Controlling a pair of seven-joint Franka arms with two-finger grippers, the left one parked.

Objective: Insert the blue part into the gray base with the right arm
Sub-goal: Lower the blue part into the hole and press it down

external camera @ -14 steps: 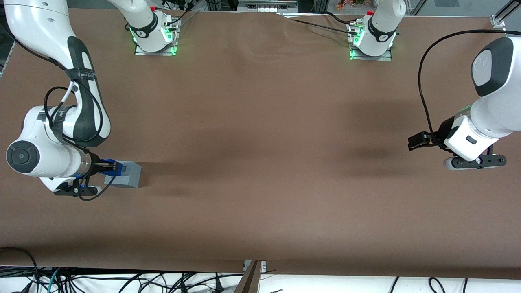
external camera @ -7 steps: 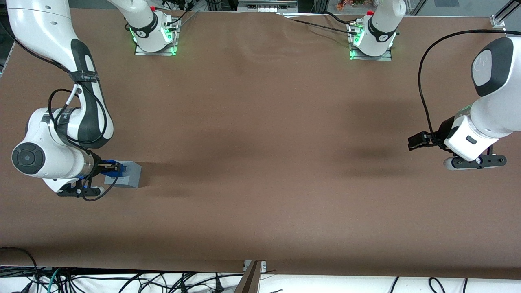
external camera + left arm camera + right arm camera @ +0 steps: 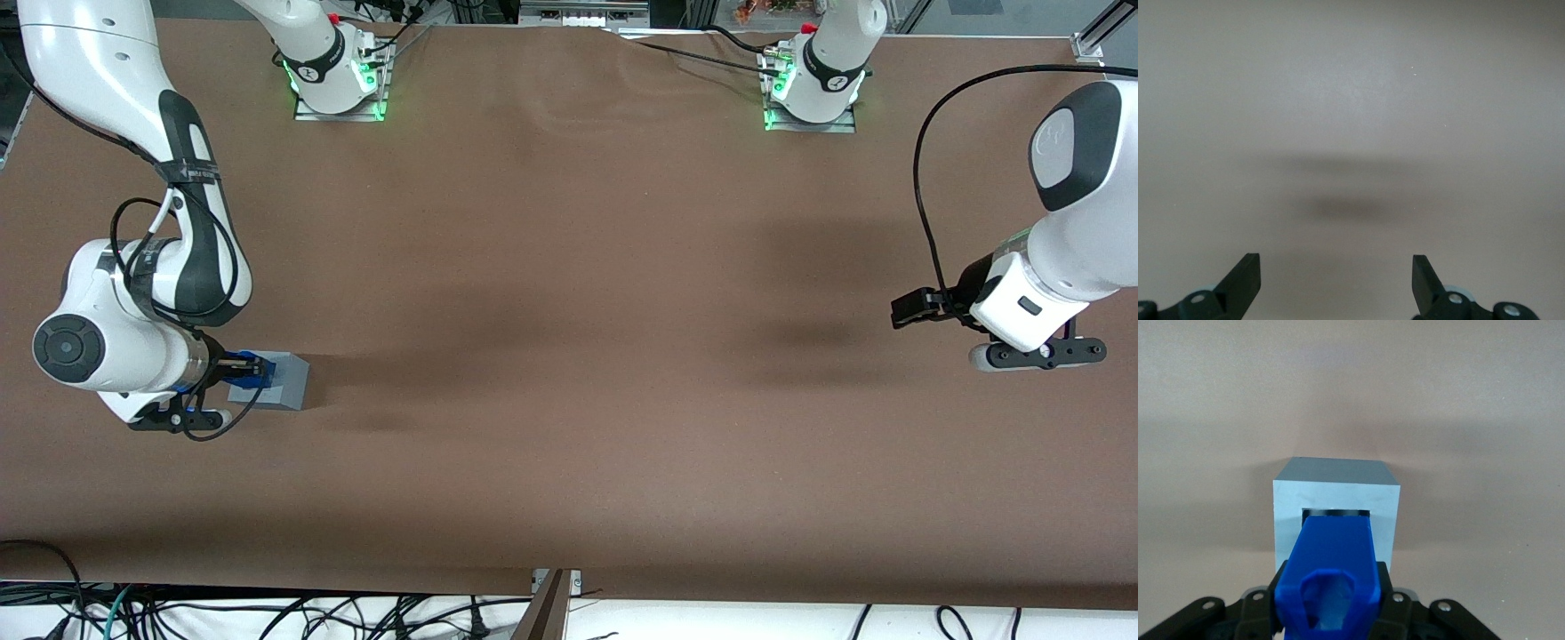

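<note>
The gray base (image 3: 283,380) (image 3: 1338,500), a light-gray cube, stands on the brown table toward the working arm's end. My right arm's gripper (image 3: 242,364) (image 3: 1331,590) hangs directly above it, shut on the blue part (image 3: 240,364) (image 3: 1331,567). In the right wrist view the blue part's lower end meets the dark square recess (image 3: 1336,513) in the base's top face. How deep it sits cannot be told. The black fingers (image 3: 1385,587) press on both sides of the blue part.
The brown table (image 3: 569,356) stretches wide toward the parked arm's end. Two arm mounts with green lights (image 3: 338,84) (image 3: 809,89) stand farther from the front camera. Cables (image 3: 178,613) hang below the table's near edge.
The right arm's wrist has lowered a little, carrying the blue part with it. The gray base has stayed in place.
</note>
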